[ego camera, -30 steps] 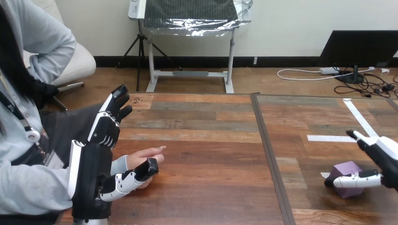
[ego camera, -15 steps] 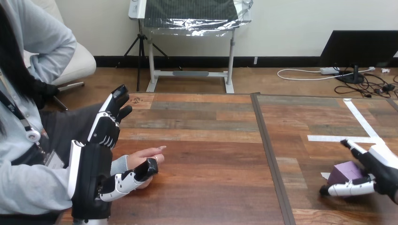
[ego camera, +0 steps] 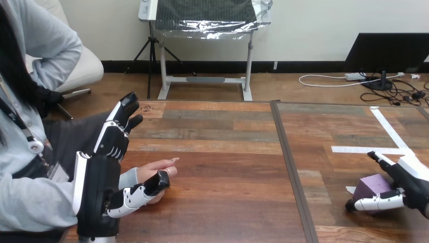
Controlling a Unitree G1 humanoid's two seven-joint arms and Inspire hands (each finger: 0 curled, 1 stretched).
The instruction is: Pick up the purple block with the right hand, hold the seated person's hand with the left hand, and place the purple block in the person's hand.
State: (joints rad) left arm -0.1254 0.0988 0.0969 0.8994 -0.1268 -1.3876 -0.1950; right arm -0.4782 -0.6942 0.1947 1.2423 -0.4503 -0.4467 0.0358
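Note:
The purple block (ego camera: 371,185) rests on the wooden table near its right front edge. My right hand (ego camera: 415,183) straddles it: the thumb (ego camera: 375,202) lies along the block's near side, straight fingers (ego camera: 383,159) reach past its far side, and the hand is open. At the left, my left hand (ego camera: 98,190) stands open with its fingers (ego camera: 119,129) pointing up and away. The person's hand (ego camera: 158,169) lies on the table between those fingers and my thumb (ego camera: 139,195), which touches its near edge.
White tape strips (ego camera: 365,149) lie on the table's right half behind the block. A dark seam (ego camera: 291,167) runs front to back through the table. The person sits at the left edge.
My right hand has shifted left and down around the purple block, its thumb dropping from across the block to its near lower side. The left hand and the person's hand stay put.

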